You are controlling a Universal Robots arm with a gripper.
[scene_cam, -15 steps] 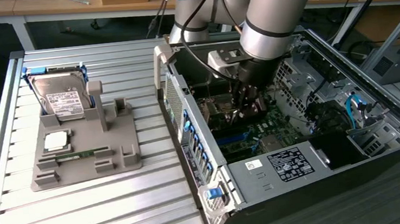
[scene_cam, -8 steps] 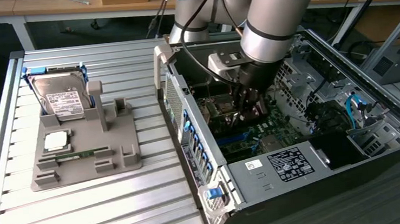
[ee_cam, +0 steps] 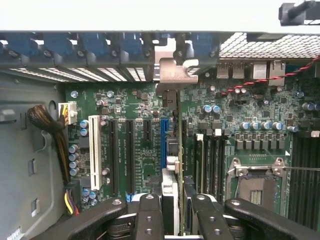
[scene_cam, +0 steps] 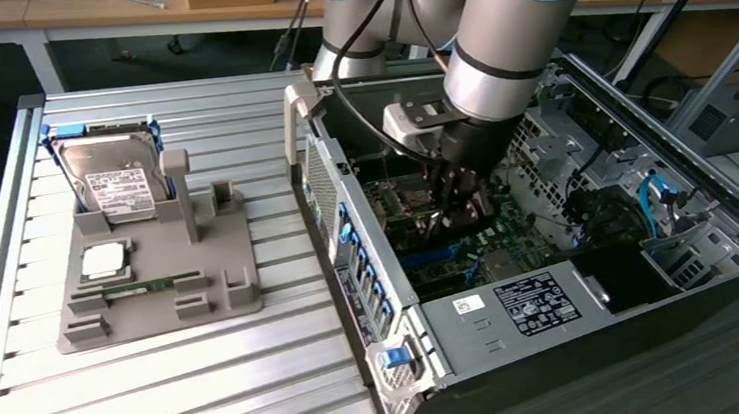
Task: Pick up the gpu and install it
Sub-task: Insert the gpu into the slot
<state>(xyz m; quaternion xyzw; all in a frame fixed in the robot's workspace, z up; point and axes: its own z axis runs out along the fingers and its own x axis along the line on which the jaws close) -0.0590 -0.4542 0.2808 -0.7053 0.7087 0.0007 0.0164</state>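
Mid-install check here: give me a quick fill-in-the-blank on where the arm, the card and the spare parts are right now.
1. The gripper is down inside the open computer ____.
2. In the wrist view the gpu stands on edge between the fingers, over the ____ slot.
3. The hard drive stands in the grey ____ on the table.

Missing words: case; blue; holder

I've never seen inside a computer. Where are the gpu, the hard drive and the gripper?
gpu [ee_cam: 172,150], wrist view, top edge of the card.
hard drive [scene_cam: 113,179], exterior view, its white label.
gripper [ee_cam: 172,212], wrist view, between the fingertips, around the gpu.
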